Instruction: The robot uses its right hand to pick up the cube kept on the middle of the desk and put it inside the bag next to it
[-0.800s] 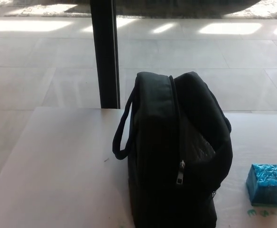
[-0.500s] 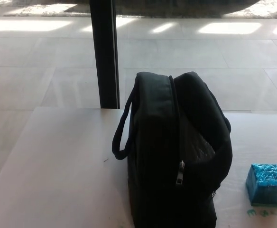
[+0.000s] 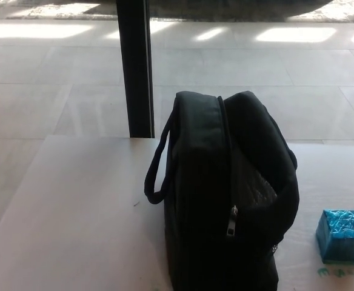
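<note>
A black soft bag [image 3: 225, 188] stands upright in the middle of the pale desk [image 3: 74, 212], its top flap partly open toward the right with a silvery lining showing. A carry handle [image 3: 156, 170] loops off its left side and a zip pull [image 3: 232, 219] hangs on its front. A small turquoise cube [image 3: 342, 235] sits on the desk to the right of the bag, a short gap apart from it. Neither of my hands appears in the head view.
A dark vertical post [image 3: 136, 66] rises behind the desk's far edge, left of the bag. Beyond lies a tiled floor [image 3: 256, 66] with bright light patches. Small turquoise marks [image 3: 337, 273] lie on the desk just in front of the cube.
The whole picture has shifted very slightly, so the camera moved a little. The bag and cube stay where they were.
</note>
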